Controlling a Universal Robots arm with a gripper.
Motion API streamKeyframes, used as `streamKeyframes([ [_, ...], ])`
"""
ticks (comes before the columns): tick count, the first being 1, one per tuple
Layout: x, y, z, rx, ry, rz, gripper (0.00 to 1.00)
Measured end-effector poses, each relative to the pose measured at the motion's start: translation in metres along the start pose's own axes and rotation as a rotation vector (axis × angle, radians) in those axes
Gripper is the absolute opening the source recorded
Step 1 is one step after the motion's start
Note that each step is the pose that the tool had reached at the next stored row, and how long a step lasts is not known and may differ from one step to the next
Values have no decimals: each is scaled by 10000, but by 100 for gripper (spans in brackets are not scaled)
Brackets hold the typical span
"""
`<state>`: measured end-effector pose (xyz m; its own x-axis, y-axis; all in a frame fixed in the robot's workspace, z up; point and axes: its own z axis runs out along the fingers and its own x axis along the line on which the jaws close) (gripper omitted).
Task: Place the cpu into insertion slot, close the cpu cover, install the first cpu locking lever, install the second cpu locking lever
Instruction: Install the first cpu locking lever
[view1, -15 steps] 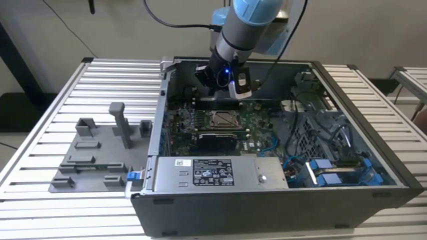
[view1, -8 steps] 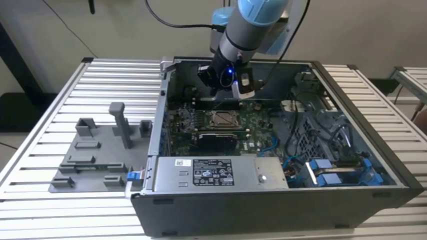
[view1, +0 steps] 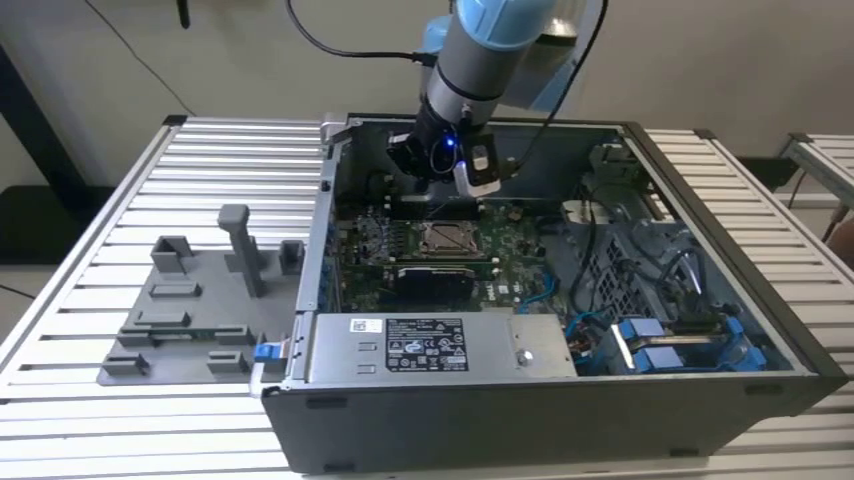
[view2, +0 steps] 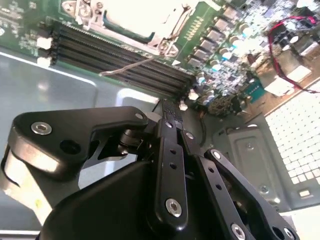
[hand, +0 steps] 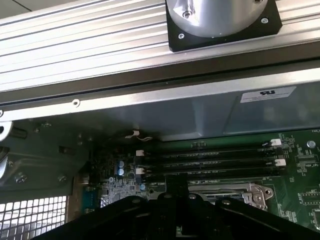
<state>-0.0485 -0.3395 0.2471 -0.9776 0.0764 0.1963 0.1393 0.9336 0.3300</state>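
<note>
Gripper (view1: 431, 198) closed above mobo (view1: 514, 240) in PC case (view1: 534, 420) on slatted table (view1: 200, 150).

The arm (view1: 470, 55) reaches steeply downward, its gripper (view2: 168, 111) closed tight

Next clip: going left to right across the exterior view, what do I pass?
Grey parts tray → processor socket → blue plastic brackets.

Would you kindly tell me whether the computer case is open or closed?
Open: the computer case stands uncovered, its motherboard exposed from above.
</note>
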Motion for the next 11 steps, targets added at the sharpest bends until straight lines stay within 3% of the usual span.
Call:
streamKeyframes([
  [2,19,-6,13,61,-62,-44,11],
  [5,32,-13,29,98,-269,-194,11],
  [6,37,-16,33,104,-372,-247,11],
  [9,64,-22,48,71,-811,-427,11],
  [11,83,-28,61,53,-1060,-532,11],
])
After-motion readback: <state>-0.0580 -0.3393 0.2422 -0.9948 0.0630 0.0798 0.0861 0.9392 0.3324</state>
